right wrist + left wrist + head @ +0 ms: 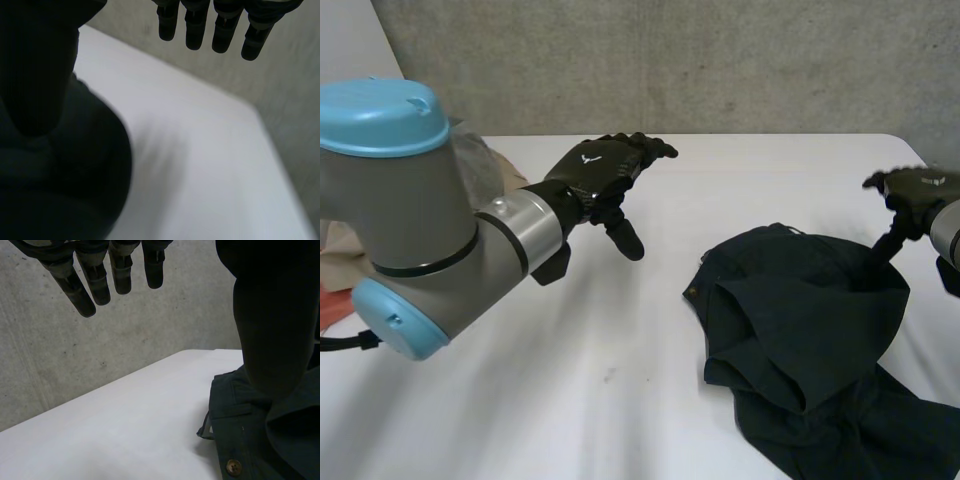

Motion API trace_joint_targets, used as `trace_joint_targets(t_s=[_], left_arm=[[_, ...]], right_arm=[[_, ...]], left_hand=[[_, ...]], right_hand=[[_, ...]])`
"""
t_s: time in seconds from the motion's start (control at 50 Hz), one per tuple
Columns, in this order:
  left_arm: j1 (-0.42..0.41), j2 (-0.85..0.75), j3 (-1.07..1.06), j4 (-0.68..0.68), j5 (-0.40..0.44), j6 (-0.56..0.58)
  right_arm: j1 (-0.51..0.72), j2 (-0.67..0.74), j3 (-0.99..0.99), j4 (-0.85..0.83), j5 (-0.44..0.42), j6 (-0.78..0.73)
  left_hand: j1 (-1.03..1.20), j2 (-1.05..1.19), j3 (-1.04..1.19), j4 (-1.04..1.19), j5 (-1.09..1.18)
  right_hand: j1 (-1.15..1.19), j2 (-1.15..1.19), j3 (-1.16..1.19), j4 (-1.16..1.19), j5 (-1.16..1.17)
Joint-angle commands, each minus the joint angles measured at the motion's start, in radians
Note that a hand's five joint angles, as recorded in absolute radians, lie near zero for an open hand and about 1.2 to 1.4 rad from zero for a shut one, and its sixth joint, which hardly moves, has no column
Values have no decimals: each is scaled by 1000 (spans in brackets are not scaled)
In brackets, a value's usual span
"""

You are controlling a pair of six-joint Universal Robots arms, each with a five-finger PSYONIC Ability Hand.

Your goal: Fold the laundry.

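A dark crumpled garment (pixel 800 340) with a waistband button lies on the white table (pixel 620 380) at the right. My left hand (pixel 605 172) hovers open above bare table to the garment's left, fingers straight and thumb hanging down. In the left wrist view its fingers (pixel 100 280) spread over the tabletop, and the garment (pixel 250 440) with its button (pixel 232 466) lies below the thumb. My right hand (pixel 917 188) is open at the garment's far right edge, thumb pointing down at the cloth. In the right wrist view its fingers (pixel 215 25) are straight, and the garment (pixel 75 165) lies under the thumb.
Behind my left arm, at the table's left side, lies a heap of beige and reddish cloth (pixel 340 265), with some clear plastic (pixel 475 160) near it. A concrete wall (pixel 720 60) runs behind the table's far edge.
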Motion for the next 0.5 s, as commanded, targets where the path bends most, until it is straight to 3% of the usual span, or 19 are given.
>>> trace_joint_targets(t_s=[0.02,0.06,0.1,0.16,0.22,0.4,0.5], left_arm=[[24,40,-57,42,13,31],[27,40,-63,48,13,33],[32,40,-68,51,13,36],[41,40,-64,51,16,42],[49,44,-57,51,19,42],[41,64,2,44,23,42],[15,52,10,28,30,43]], right_arm=[[-48,194,-133,149,-118,290],[-47,219,-148,153,-149,306],[-42,249,-167,157,-175,303],[-21,260,-187,154,-177,265],[8,223,-185,150,-168,210],[296,-80,18,-5,-171,-137],[438,-136,114,-38,-154,-271]], left_hand=[[-22,-31,-34,-28,-50],[-22,-31,-34,-28,-50],[-22,-31,-34,-28,-50],[-22,-31,-34,-28,-50],[-22,-31,-34,-28,-50],[-22,-31,-34,-28,-50],[-22,-31,-34,-28,-50]], right_hand=[[7,22,21,22,14],[104,119,118,119,111],[379,394,393,394,386],[1170,1185,1184,1186,1178],[1173,1189,1188,1189,1181],[1173,1189,1188,1189,1181],[1173,1189,1188,1189,1181]])
